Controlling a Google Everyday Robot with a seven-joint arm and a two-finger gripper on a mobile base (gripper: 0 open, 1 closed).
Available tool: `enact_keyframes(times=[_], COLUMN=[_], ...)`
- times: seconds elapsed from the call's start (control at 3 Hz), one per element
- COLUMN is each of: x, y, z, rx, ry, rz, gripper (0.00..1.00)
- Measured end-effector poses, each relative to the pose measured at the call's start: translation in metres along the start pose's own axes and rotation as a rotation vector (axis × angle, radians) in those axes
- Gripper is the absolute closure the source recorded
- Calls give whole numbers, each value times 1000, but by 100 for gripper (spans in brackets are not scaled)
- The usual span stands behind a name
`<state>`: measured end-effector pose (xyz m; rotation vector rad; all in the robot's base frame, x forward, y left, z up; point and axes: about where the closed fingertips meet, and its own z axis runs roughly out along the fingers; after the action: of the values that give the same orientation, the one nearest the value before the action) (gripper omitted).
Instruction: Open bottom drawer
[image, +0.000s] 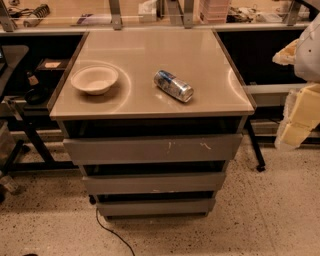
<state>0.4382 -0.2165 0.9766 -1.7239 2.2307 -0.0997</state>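
The bottom drawer (156, 206) is the slimmest, lowest grey front of the metal cabinet, just above the floor, and it looks pushed in. Above it are the mid-sized front (155, 182) and the tallest front with white scratch marks (152, 148). My gripper (297, 117), cream-yellow below a white arm, hangs at the right edge of the view. It is beside the cabinet's right side, well above and to the right of the bottom drawer, and touches nothing.
On the cabinet top (210, 65) stand a white bowl (95, 79) and a drink can lying on its side (173, 85). A black cable (112, 232) runs over the speckled floor in front. Table legs with castors stand to the left (30, 140) and right (257, 155).
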Motion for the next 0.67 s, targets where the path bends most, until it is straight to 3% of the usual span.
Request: enact_keyframes(times=[0.67], x=[1], y=[13], z=[17], rx=[4], ry=[-4], rz=[-2], gripper=[0])
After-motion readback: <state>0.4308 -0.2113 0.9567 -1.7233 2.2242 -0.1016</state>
